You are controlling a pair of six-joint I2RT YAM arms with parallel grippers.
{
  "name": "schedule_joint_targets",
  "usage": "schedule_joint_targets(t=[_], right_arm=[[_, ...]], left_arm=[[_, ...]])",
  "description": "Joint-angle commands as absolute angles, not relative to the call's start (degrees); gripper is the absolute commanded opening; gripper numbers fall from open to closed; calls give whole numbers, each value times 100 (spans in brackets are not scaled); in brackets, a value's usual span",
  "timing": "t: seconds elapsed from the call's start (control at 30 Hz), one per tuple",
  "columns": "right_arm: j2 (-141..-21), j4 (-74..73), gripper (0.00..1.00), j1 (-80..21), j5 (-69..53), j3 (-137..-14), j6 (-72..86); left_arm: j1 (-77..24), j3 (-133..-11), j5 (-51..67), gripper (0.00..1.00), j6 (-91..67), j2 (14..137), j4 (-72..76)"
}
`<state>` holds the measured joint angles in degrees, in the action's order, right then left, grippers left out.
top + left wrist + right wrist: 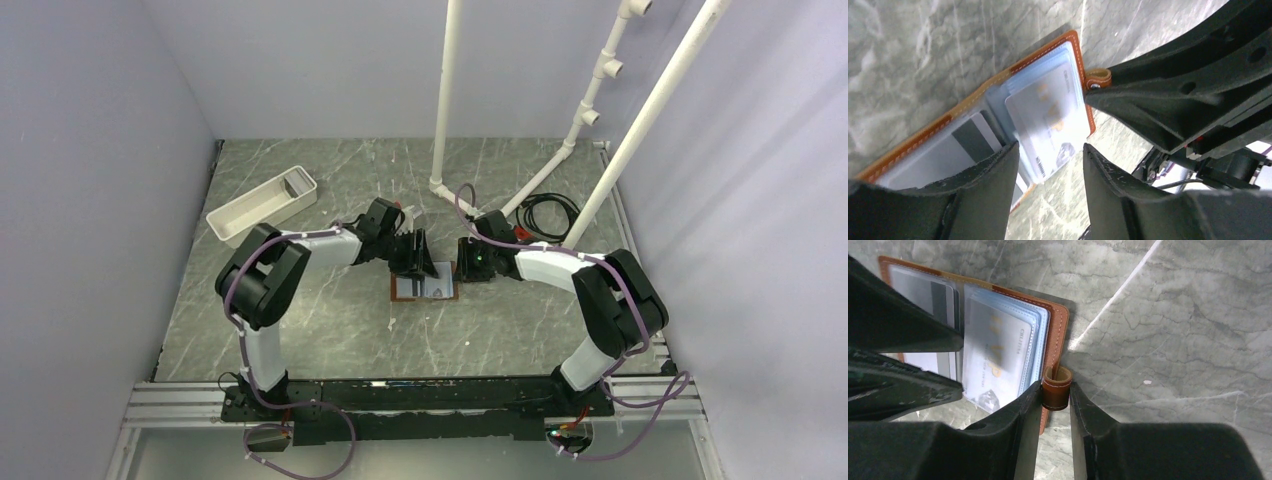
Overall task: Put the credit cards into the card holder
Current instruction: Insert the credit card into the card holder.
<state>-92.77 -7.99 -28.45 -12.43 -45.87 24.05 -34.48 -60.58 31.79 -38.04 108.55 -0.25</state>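
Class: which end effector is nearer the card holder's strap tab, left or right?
Right. The right end effector grips the strap tab between its fingers; the left end effector is open over the protruding credit card, apart from the tab.

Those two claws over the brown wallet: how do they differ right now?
The right gripper is shut on the strap tab of the card holder; the left gripper is open and grips nothing. The right gripper sits at the holder's side edge; the left gripper hovers over a pale card that juts past the holder's edge. Both are black two-finger claws pointing down at the open holder.
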Motion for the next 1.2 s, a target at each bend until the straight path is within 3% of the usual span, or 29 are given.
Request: schedule_joint_targets(t=[0.0,0.23,0.43,0.67,0.97,1.17], right_arm=[[-9151,-922,28,-2787,-1305,-4465,2358],[-9043,-1069,29,-2772,-1383,-4581,2312],[-8729,-1265,39,-2732,-1644,-4721,2324],[-8482,-1196,47,-2578,-2277,-4708,2435],[-9076,-408,42,-2575,-3485,-4626,2774],[-9268,-426,41,-2558,-3313,-4598,2738]], left_arm=[[-3472,-6395,2665,57,-3278,10386,-1253],[-3463,-6416,2565,55,-3312,10132,-1224],[-3463,-6355,3975,21,-3943,10905,103],[-3431,-6129,3551,0,-3703,11002,-204],[-3354,-5584,3277,0,-3745,10816,142],[-3314,-5400,3185,0,-3690,10824,163]])
